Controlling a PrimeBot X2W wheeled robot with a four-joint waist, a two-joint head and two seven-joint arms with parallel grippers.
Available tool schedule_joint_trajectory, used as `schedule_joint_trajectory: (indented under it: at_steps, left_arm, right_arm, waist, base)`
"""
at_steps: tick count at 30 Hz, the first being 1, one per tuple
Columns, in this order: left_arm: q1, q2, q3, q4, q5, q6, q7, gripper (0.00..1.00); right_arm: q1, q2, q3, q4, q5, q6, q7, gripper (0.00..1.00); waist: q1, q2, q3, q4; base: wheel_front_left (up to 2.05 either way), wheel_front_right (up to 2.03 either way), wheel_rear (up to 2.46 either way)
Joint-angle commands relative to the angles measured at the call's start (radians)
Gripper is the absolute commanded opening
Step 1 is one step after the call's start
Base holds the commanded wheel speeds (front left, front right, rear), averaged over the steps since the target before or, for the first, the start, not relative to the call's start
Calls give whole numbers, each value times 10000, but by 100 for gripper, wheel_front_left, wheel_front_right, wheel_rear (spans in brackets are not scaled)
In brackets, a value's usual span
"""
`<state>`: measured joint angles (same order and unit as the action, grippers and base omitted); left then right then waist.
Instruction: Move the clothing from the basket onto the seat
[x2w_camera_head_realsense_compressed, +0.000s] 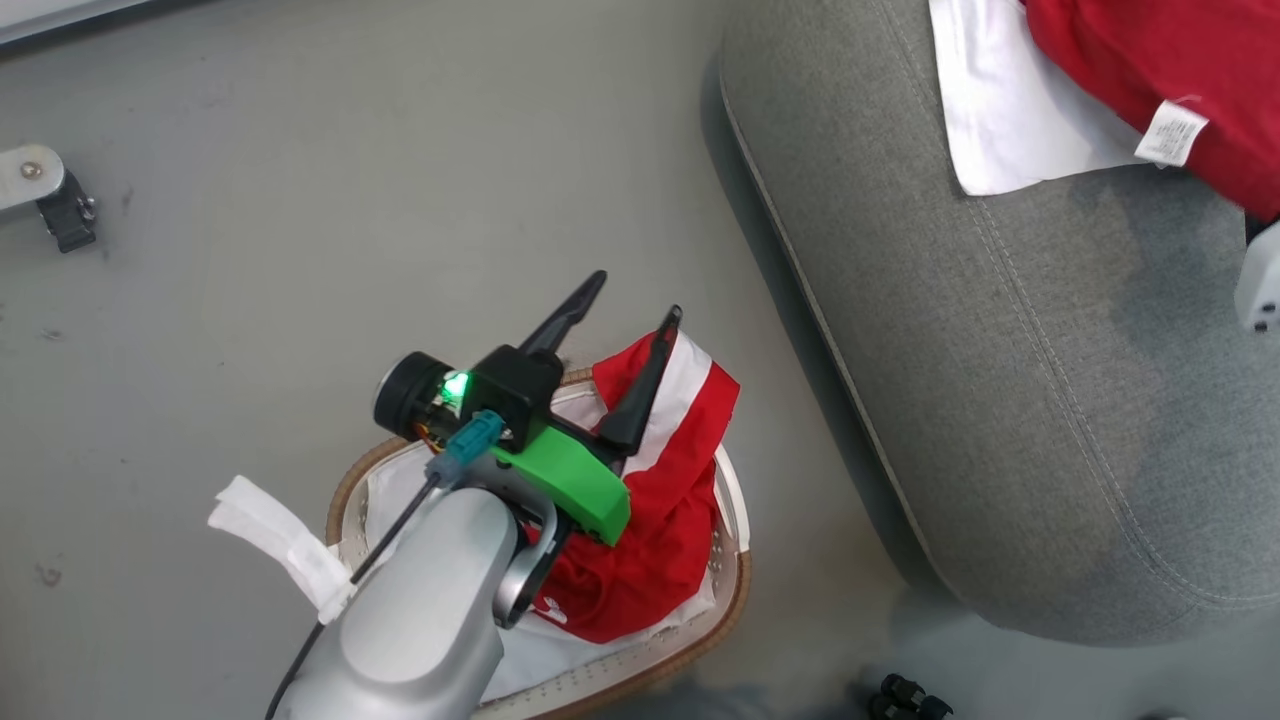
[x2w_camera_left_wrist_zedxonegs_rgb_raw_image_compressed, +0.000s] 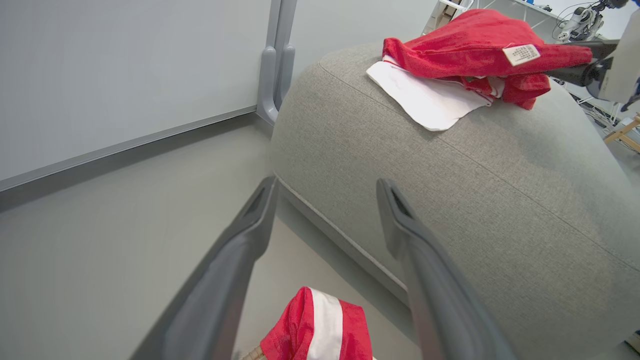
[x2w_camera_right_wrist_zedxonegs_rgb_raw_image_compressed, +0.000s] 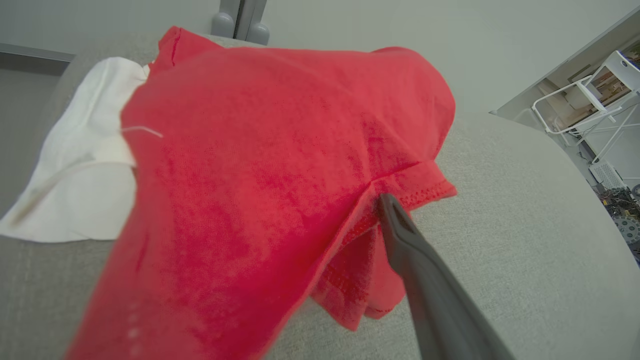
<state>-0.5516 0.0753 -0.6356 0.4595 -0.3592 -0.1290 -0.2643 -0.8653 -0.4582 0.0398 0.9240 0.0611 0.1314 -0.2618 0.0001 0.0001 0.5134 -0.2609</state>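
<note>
Progress: roughly partway. Seat spreads ahead of the left gripper and under the right gripper. Delivered garment lies on it, draped over the right fingers; the 1 visible finger sits wide of centre, so they appear apart. Basket sits below the left fingers, which are spread and empty; remaining garment lies beneath them, not yet transferred.

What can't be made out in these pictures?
Right wrist view: the right gripper shows one finger; the red garment covers the other, so open or gripping is unclear.
Head view: the left arm hides much of the basket, so how much clothing is in it is unknown.
Head view: the label print is too small to read.
</note>
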Motion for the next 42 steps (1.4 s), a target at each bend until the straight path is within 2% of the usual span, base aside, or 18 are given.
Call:
schedule_joint_trajectory:
  at_steps: [1,7,15,23,29,33,42]
  left_arm:
    - [-132,37,178,4,86,-31,-2,100]
    - [501,20,1214,34,155,-30,-2,100]
    - [1452,-73,2615,0,401,-30,-2,100]
    - [2223,-161,3851,-89,995,-27,-2,100]
    - [2687,-221,4687,-313,1369,74,-2,100]
    - [3002,-237,5249,-521,1591,150,-1,100]
    - [3893,-241,6110,-672,1732,330,-1,100]
  right_arm:
    - [443,-62,-88,-7,-29,-13,-47,100]
    - [2027,64,-490,-402,414,-13,-47,100]
    - [3851,667,-362,-1562,1102,-14,-47,100]
    - [4587,1422,221,-3633,2103,-12,-47,100]
    - [4911,2134,273,-5126,1891,-12,-47,100]
    - [5039,2531,145,-5516,1838,-14,-47,100]
    - [5750,3155,-306,-5440,1724,-12,-47,100]
  waist:
    - [-1,-1,-192,15]
    - [-1,-1,-995,-34]
    - [-1,-1,-2008,96]
    - [-1,-1,-2629,783]
    - [-1,-1,-2911,1416]
    - [-1,-1,-3119,1745]
    - [-1,-1,-3670,2153]
  base:
    - [0,0,0]
    - [0,0,0]
    - [0,0,0]
    - [0,0,0]
    - [0,0,0]
    - [0,0,0]
    - [0,0,0]
